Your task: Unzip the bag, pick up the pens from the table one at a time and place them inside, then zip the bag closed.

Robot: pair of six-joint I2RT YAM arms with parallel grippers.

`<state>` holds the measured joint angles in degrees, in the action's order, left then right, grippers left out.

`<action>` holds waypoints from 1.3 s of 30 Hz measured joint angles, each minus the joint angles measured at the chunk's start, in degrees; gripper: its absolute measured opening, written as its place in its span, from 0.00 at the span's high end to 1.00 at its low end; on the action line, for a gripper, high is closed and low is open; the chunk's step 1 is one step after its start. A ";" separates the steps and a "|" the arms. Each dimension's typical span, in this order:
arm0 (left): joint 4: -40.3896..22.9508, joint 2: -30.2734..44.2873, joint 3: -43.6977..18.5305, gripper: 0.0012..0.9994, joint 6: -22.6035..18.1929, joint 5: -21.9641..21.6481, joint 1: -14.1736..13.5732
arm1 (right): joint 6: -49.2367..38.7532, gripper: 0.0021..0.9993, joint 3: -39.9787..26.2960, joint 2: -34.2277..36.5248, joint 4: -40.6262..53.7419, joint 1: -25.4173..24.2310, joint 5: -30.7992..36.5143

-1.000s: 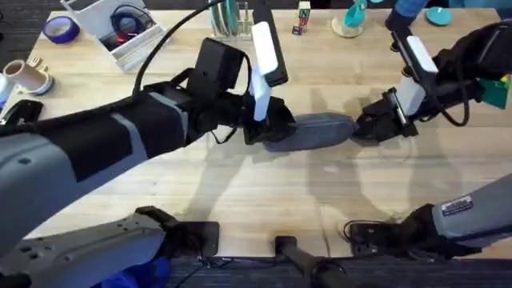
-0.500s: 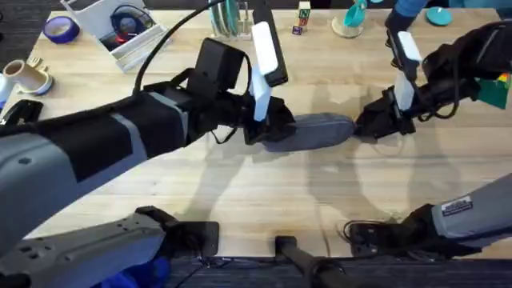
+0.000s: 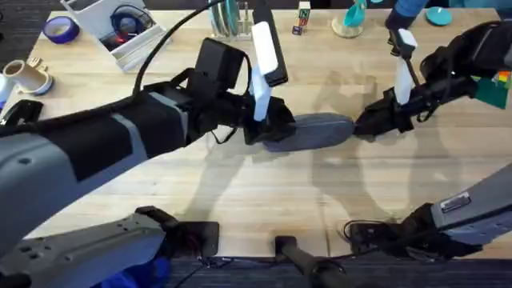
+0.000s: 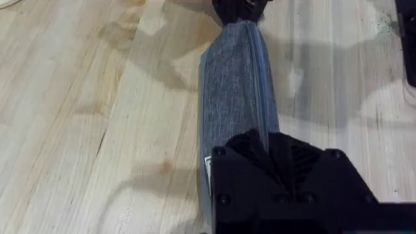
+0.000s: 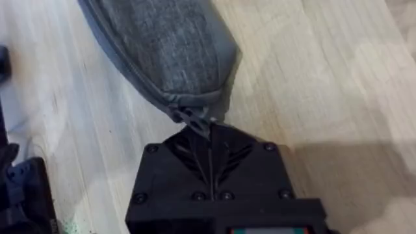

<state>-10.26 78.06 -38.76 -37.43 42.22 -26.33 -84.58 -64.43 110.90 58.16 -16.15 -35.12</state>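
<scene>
Bag [image 3: 314, 130] lies flat on the bench [image 3: 264, 200], just above centre in the overhead view, long axis running 9-to-3.

Left end effector [image 3: 268, 128] is clamped on the bag's 9 o'clock end. In the left wrist view the fingers [image 4: 279, 162] are together over the fabric with the pouch stretching away from them. My read: it's the anchor, there to stop the bag sliding when the zipper gets pulled.

Right end effector [image 3: 376, 124] is at the 3 o'clock end. In the right wrist view its fingers [image 5: 211, 162] are pinched together on the small tab at the tip of the bag [image 5: 166, 49], likely the zipper pull or end tag; can't tell which.

With the two arms on opposite ends, the zipper line is held taut and straight, which is the sensible setup for running a slider.

No gap visible along the zipper and no yellowish lining showing, so it looks closed.

Can't spot any pens on the bench, so I can't say if this is the opening pull or the final close.

Risk: a thin tab means a slip under load, and the left grip may drag the fabric.
</scene>
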 joint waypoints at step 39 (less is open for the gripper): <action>-8.07 0.00 -0.42 0.01 1.20 -1.53 0.46 | 29.17 0.01 -1.93 -1.32 3.54 2.49 -3.79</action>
<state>-18.33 78.06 -39.18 -36.23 40.69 -25.87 -55.41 -66.36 109.58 61.70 -13.67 -38.91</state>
